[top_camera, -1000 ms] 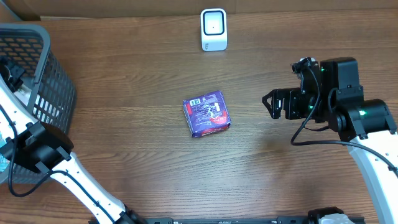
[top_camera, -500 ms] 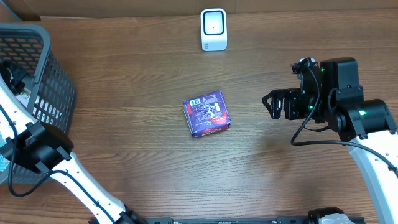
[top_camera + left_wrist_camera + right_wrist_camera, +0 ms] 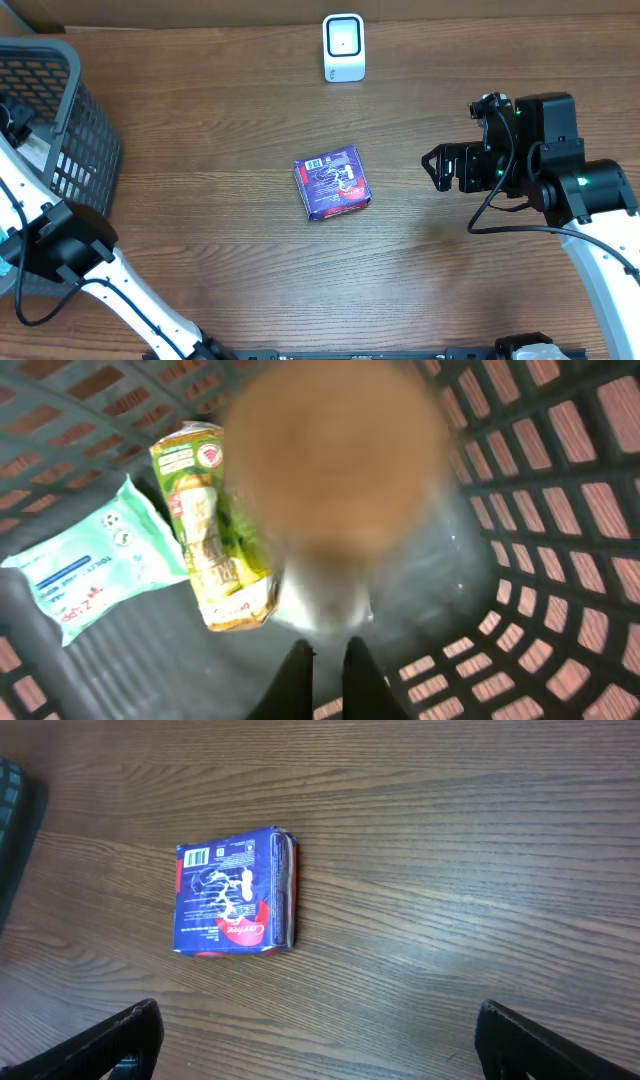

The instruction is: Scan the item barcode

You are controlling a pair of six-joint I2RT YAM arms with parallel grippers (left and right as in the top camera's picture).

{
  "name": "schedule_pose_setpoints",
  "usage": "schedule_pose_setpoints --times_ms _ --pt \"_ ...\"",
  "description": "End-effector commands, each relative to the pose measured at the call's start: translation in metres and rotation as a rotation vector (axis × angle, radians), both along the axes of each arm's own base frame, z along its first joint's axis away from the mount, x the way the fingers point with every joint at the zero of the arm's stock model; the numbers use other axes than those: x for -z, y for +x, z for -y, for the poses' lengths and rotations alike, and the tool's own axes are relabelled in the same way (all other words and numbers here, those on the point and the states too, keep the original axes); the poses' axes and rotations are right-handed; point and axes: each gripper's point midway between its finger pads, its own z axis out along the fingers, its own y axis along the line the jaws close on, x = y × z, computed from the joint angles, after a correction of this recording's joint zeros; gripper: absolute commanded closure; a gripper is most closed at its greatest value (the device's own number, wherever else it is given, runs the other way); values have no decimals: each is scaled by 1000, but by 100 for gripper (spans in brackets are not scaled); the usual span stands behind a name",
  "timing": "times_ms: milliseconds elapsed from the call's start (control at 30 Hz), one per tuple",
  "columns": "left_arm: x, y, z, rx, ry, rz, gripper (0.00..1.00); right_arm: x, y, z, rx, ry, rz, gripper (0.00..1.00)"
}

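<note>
Found packet [image 3: 333,182] flat mid-table, unscanned, well apart from far-edge scanner [image 3: 343,47]. Saw right end effector [image 3: 432,167] wide, empty; left end effector [image 3: 328,678] closed inside basket [image 3: 95,130].

A dark brown wood-grain bench [image 3: 220,250] is seen from above, its grain run from side to side and lit evenly, with a soft sheen caught on the surface. Beyond its far edge, a paler tan strip [image 3: 180,10] is glimpsed, its nature unclear.

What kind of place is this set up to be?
Likely a mock shop checkout on a wooden table: a white barcode scanner, a grey shopping basket holding packaged goods, and a purple packet with its barcode showing.
</note>
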Motion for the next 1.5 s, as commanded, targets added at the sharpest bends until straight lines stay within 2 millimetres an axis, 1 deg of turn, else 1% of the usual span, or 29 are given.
schedule_pose_setpoints --times_ms 0,133,333,367,400,433,467,500,533,667,833,933,967,1033,1267,1400,1467 --pt "-14 -4 1 -12 22 11 96 -12 4 1 4 8 33 0" --pt "10 -4 1 -11 -17 -36 96 -12 5 1 4 8 33 0" --pt "40 -2 0 -3 -58 -91 95 -12 4 1 4 8 33 0" --pt "44 -2 0 -3 -64 -97 83 -12 4 1 4 8 32 0" --pt "50 -2 0 -3 -71 -107 68 -12 4 1 4 8 32 0" --pt "54 -2 0 -3 -77 -114 49 -12 4 1 4 8 32 0" --pt "60 -1 0 -2 -84 -123 38 -12 4 1 4 8 33 0" --pt "67 -1 0 -2 -93 -134 31 -12 4 1 4 8 33 0" --pt "73 -1 0 -2 -101 -144 30 -12 5 1 4 8 33 0" --pt "102 0 2 1 -144 -181 29 -12 4 1 4 8 32 0" --pt "138 0 2 1 -185 -230 31 -11 3 1 4 7 26 0" --pt "155 0 2 -4 -199 -247 32 -10 2 1 4 6 21 0" --pt "165 1 2 -5 -206 -255 32 -10 2 1 4 6 18 0" --pt "178 2 2 -3 -216 -268 33 -9 2 1 4 6 17 0" --pt "210 -2 8 0 -255 -316 37 -9 1 1 5 6 13 0" --pt "225 0 19 6 -327 -302 38 -9 1 1 5 6 13 0" --pt "227 3 25 8 -363 -281 37 -9 1 1 5 6 13 0"
